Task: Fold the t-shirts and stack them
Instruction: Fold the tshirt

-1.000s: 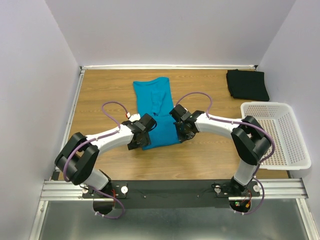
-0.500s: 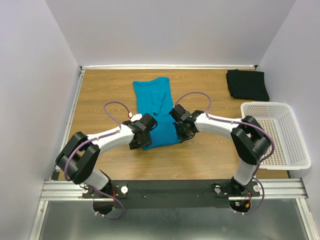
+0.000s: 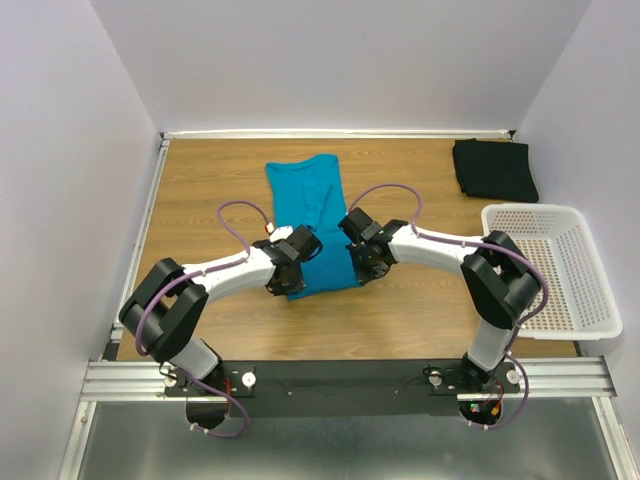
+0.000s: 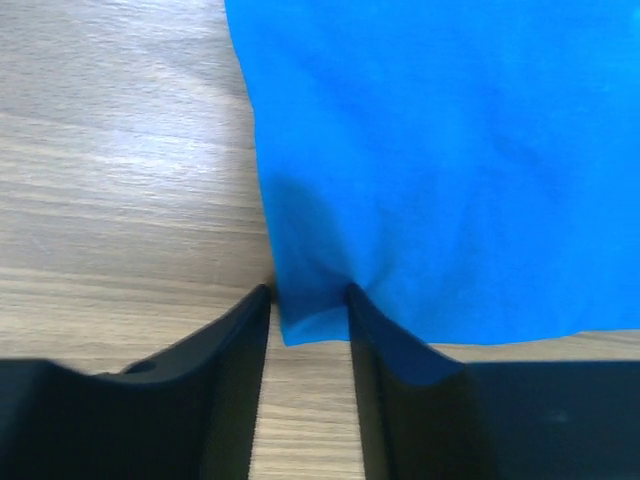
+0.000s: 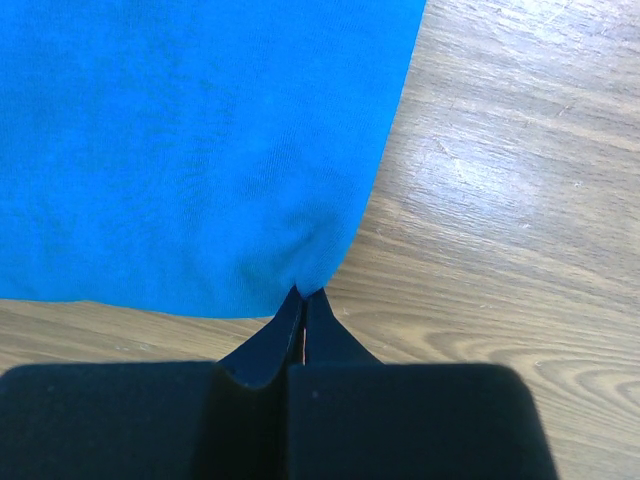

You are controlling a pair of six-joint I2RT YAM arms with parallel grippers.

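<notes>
Tabletop (image 3: 200,190) of pale wood grain carries everything before my two arms. On it is the teal-blue t-shirt (image 3: 312,200), lying flat as a long narrow panel down the middle, one short end toward the far edge and the other toward the near edge where I reach it. Next comes the white perforated basket (image 3: 600,300), set along the right edge, nearer me than the black t-shirt (image 3: 494,168), which sits folded into a compact square in the far right corner, well apart from the teal one. My right end effector (image 5: 303,295) is closed tight on the teal shirt's near right corner, the cloth puckering where the tips pinch its hem. My left end effector (image 4: 308,295) is at the near left corner: its fingers (image 4: 245,330) stand apart with the corner of cloth lying between them, gathered into a small crease against the inner faces, so the jaws straddle the fabric with a gap showing rather than pressed together on it.
</notes>
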